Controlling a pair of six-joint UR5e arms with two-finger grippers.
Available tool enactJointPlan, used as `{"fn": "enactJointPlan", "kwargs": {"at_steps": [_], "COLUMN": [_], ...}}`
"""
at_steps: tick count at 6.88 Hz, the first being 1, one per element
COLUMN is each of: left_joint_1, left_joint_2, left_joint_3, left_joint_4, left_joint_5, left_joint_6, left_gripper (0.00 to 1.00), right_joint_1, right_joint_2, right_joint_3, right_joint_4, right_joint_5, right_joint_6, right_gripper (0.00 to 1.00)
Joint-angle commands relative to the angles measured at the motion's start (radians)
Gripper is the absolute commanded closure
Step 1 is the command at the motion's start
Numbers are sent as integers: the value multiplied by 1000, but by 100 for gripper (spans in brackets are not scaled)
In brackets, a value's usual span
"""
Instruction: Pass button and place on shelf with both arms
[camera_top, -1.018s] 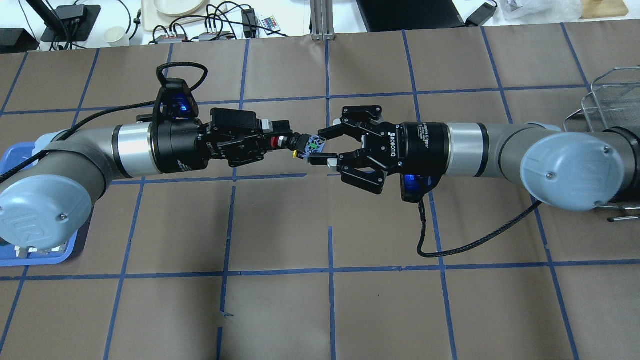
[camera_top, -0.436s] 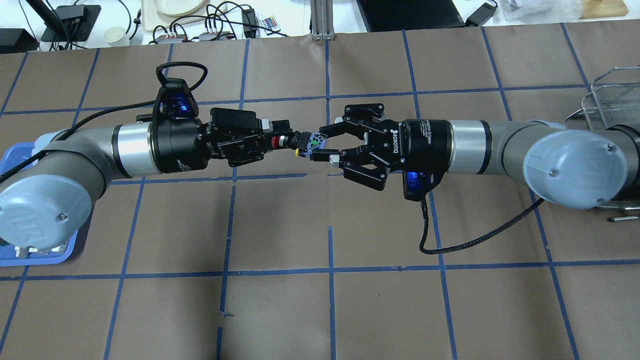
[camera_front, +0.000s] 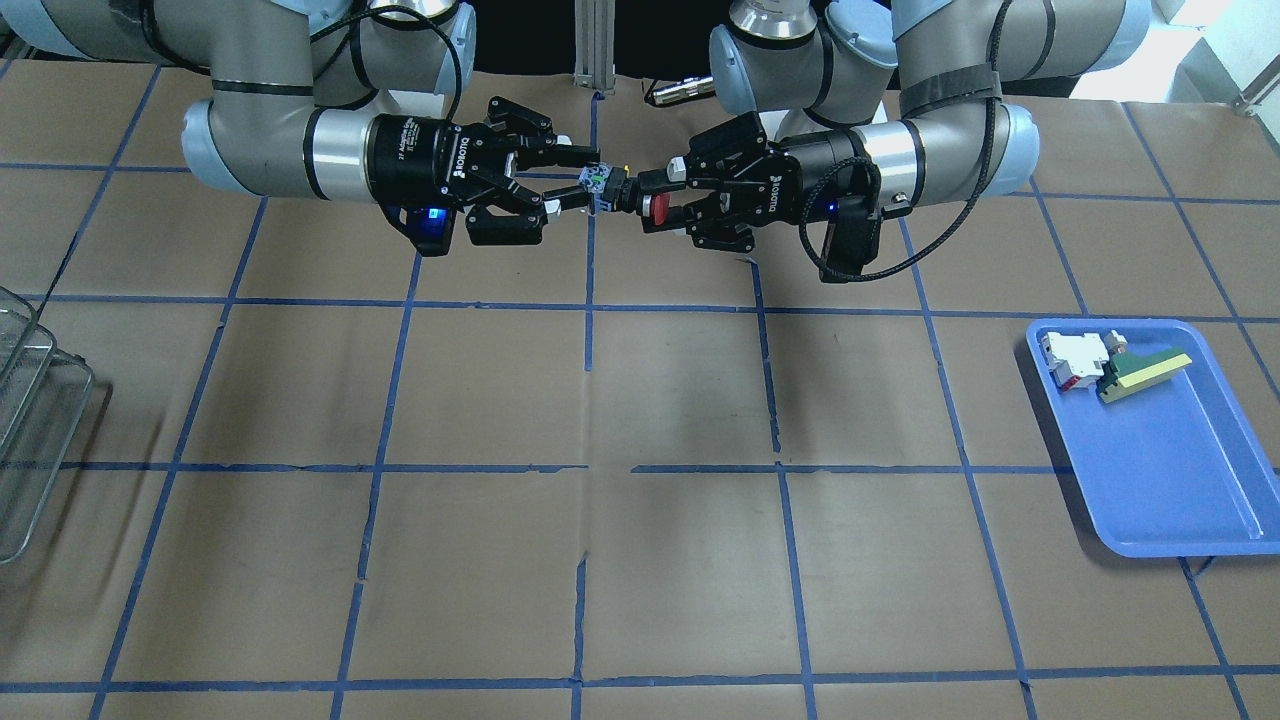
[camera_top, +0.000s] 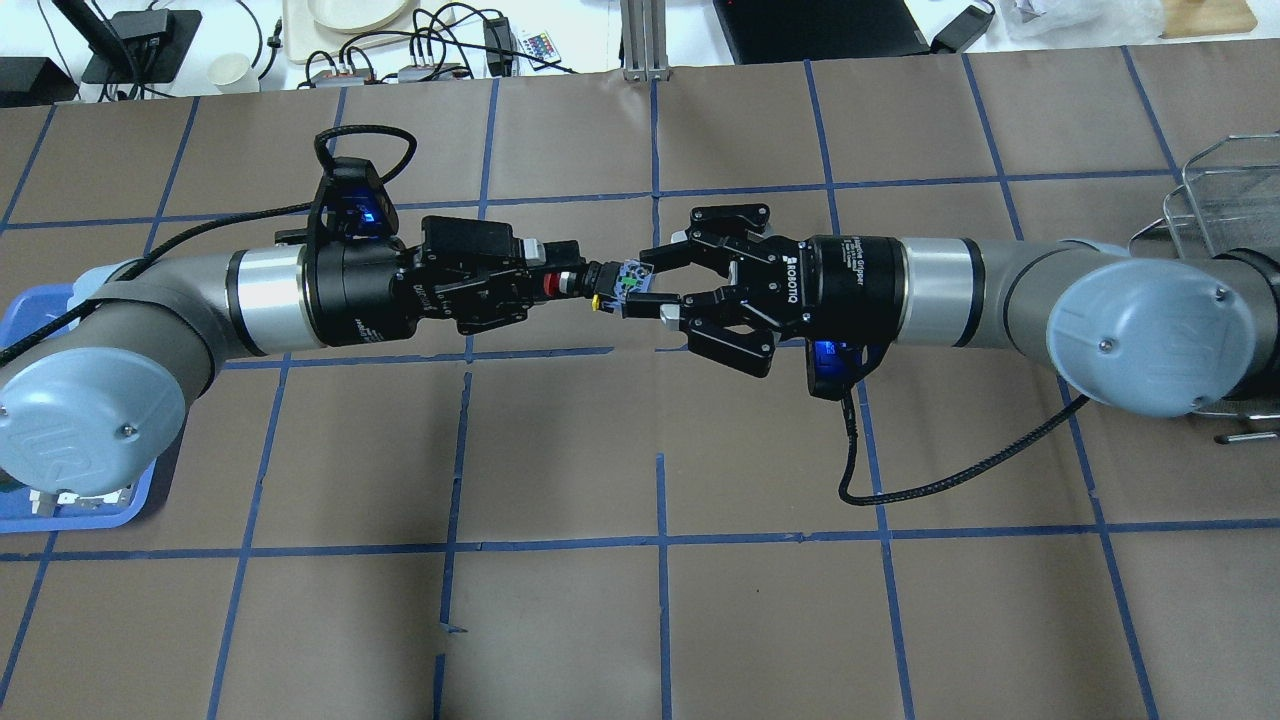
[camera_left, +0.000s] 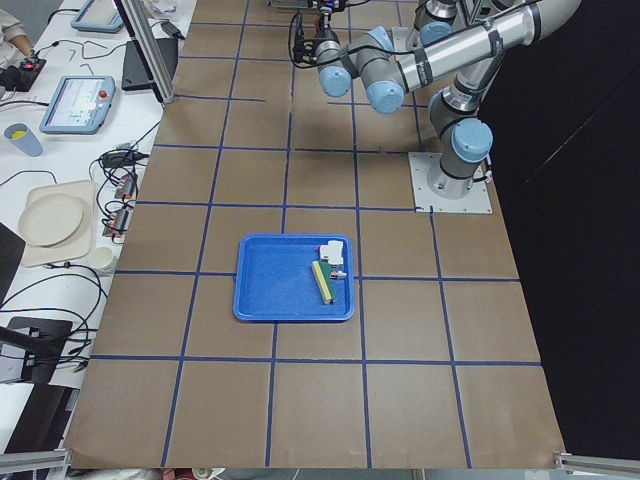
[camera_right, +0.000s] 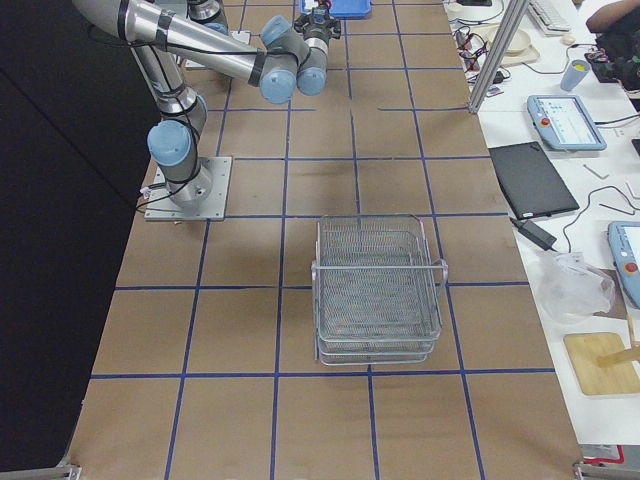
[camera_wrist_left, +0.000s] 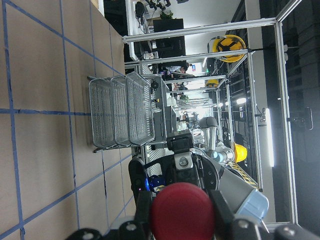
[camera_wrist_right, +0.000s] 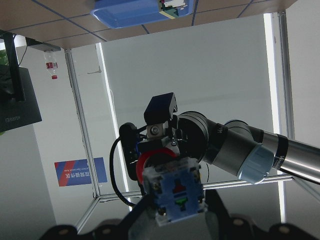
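Note:
The button (camera_top: 590, 280) hangs in mid-air over the table's far centre, lying level between my two grippers. My left gripper (camera_top: 555, 283) is shut on its red-cap end; the cap fills the bottom of the left wrist view (camera_wrist_left: 182, 210). My right gripper (camera_top: 645, 284) faces it, its fingers closed against both sides of the button's rear block, which shows blue, green and red in the right wrist view (camera_wrist_right: 177, 195). The front view shows the button (camera_front: 625, 190) between the left gripper (camera_front: 662, 197) and the right gripper (camera_front: 580, 180). The wire-mesh shelf (camera_top: 1220, 210) stands at the table's right end.
The blue tray (camera_front: 1170, 470) at the left end holds a white-and-red switch block (camera_front: 1072, 358) and a green-and-yellow piece (camera_front: 1140, 372). The shelf also shows in the right side view (camera_right: 378, 290). Brown paper with blue tape lines covers the table. Cables and devices lie beyond the far edge.
My right gripper has barely moved and its fingers have stayed closed on the button's rear block. My left gripper has held still, shut on the button.

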Motion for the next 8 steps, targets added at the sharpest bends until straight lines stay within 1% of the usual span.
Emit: {"fn": "enactJointPlan", "kwargs": {"at_steps": [1,3,4,5,6,7,8], "left_joint_1": [-1,1,11,45,88,96,96], "left_joint_2": [0,0,-3,-8,-35,-76,-110], "left_joint_3": [0,0,12,32,55,84,107], "left_joint_4": [0,0,0,55,137,275,326], "left_joint_5": [2,2,25,166,328,471,579], "left_joint_6": [1,1,4,1,-117,-257,-342], "left_gripper": [4,2,1,0,0,0,0], "right_joint_1": [0,-2,-23,-91,-159,-196,-207], "right_joint_2": [2,3,3,3,2,3,3], "right_joint_3": [-2,-17,-32,-76,-138,-220,-312], "right_joint_4": [-2,0,-12,-40,-41,-41,-46], "right_joint_5": [1,-5,-31,-220,-375,-528,-665], "right_joint_6": [0,2,8,3,0,-9,-42], "right_gripper": [98,99,99,99,99,99,100]}}
